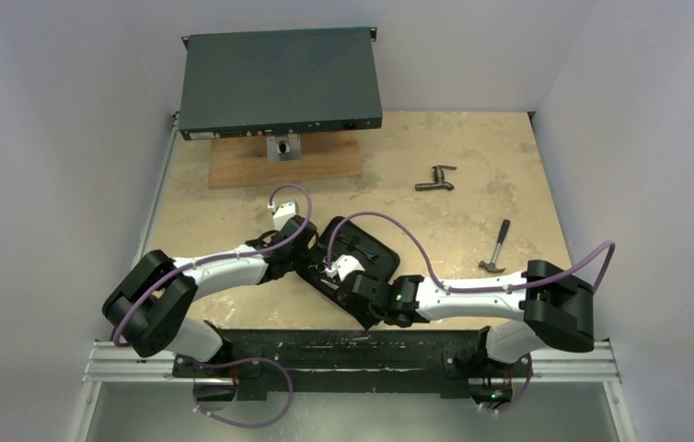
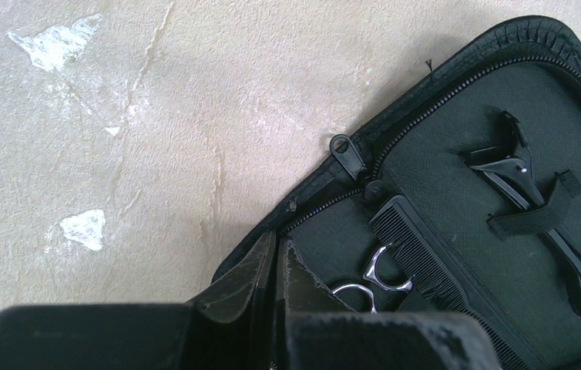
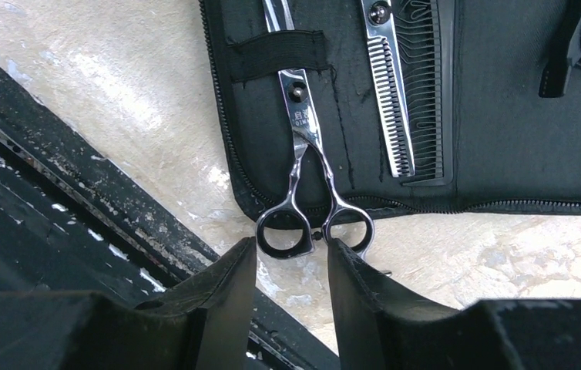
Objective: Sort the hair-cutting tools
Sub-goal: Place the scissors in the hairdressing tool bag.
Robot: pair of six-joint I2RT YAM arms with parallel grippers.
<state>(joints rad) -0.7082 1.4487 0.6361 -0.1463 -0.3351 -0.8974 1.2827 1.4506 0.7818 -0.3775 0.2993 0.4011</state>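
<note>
An open black zip case lies at mid-table. In the left wrist view it holds a black comb, silver scissor handles and a black clip under a strap. My left gripper is shut, one finger on each side of the case's rim. In the right wrist view, silver scissors sit under an elastic strap, beside toothed shears and the comb. My right gripper is open, its fingertips on either side of the scissors' finger rings.
A small hammer lies at the right, and a dark T-shaped fitting further back. A dark flat box rests on a wooden board at the back. A black rail runs along the near edge.
</note>
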